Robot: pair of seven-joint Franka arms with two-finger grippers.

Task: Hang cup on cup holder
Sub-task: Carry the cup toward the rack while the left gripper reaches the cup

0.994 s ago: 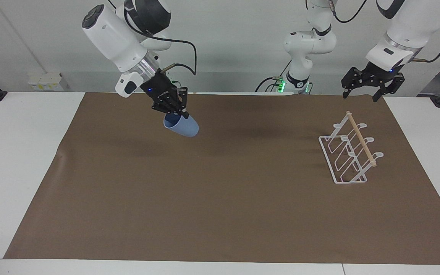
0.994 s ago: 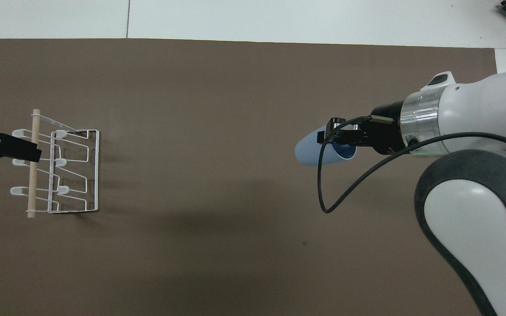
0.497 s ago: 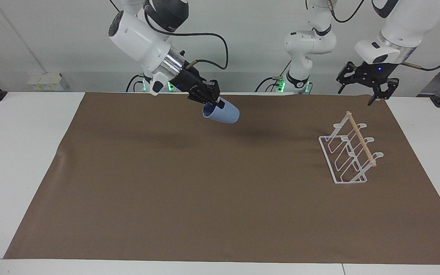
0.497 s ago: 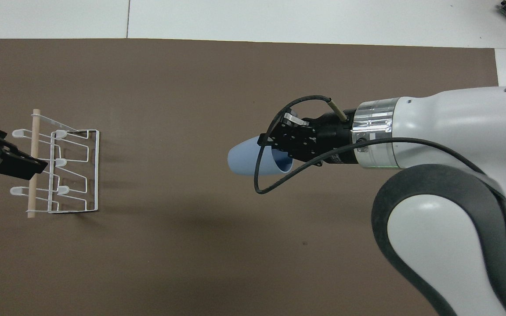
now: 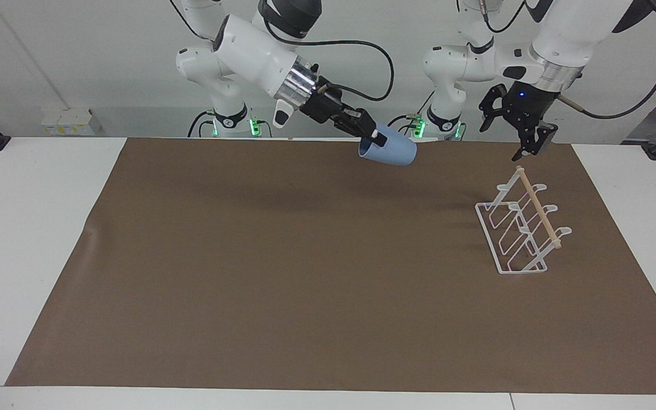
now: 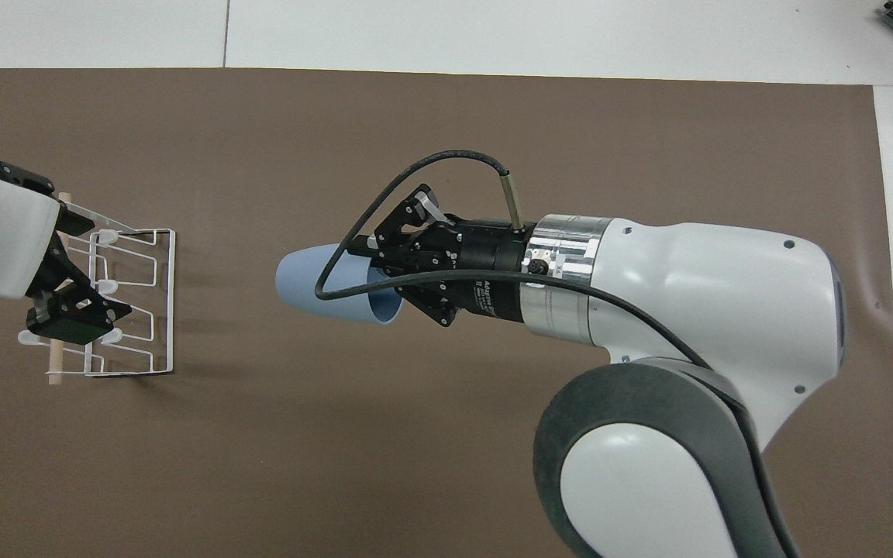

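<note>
Over the mat, the cup (image 5: 389, 151) lies sideways, base toward the cup holder (image 5: 521, 230).

**Blue cup in the air, white wire rack on the mat**

A small light-blue cup (image 5: 389, 151), handleless and narrowing toward its base, is held up in the air, tipped on its side, its base pointing toward the left arm's end of the table. The cup holder (image 5: 519, 228), a white wire rack with slanted looped prongs and a pale wooden dowel along its top, stands on the brown mat near that end, with nothing on its prongs.
</note>
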